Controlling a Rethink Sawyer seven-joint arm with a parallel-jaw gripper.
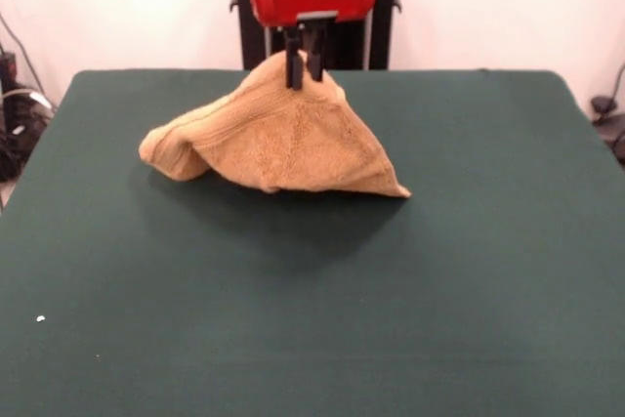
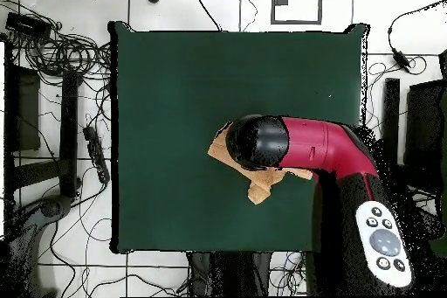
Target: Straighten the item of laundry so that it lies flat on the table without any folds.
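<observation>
**Towel pinched at its peak, draped like a tent**

In the front view you can see the gripper (image 1: 304, 67) at the upper centre of the frame, its two dark fingers closed tight on the top fold of the towel (image 1: 278, 139). The cloth hangs from that pinch in a tent shape, with one corner touching the table (image 1: 469, 271) at centre right and a rolled, bunched end resting at centre left (a crease runs down the middle of the drape). The towel sits in the upper middle of the frame.

In the overhead view the red and black arm (image 2: 306, 144) covers most of the towel (image 2: 259, 188); only crumpled edges show just below and to the left of the arm's round black end, right of the table's (image 2: 175, 93) centre.
</observation>
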